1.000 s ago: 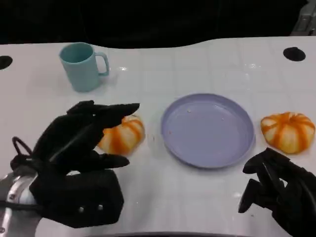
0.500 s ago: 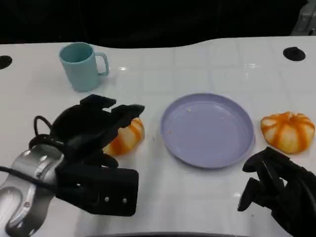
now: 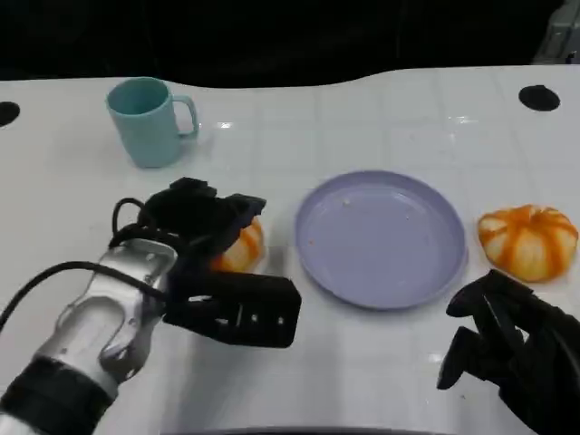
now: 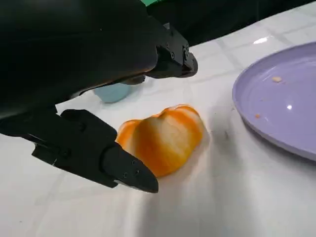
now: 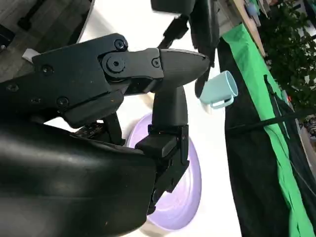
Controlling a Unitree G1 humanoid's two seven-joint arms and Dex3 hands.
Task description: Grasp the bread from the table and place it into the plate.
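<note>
We see a lavender plate at the middle of the white desk; it holds no bread, only a few tiny crumbs or specks. A teal mug stands at the far left, and we cannot see into it. One orange-and-white striped bread roll lies on the desk just left of the plate, and a second bread roll lies just right of it.

Our left robot hand is over the left roll, fingers spread around it: in the left wrist view one finger arches above the roll and the thumb lies low beside it on the near side. We cannot tell whether they touch it; the roll rests on the desk. Our right robot hand sits at the near right, fingers loosely curled on nothing, near the second roll but apart from it.

Compared with a second ago, the left forearm has swung further in toward the plate and the hand has come down over the roll, hiding more of it. Both rolls, the plate, the mug and the right hand are unchanged.
</note>
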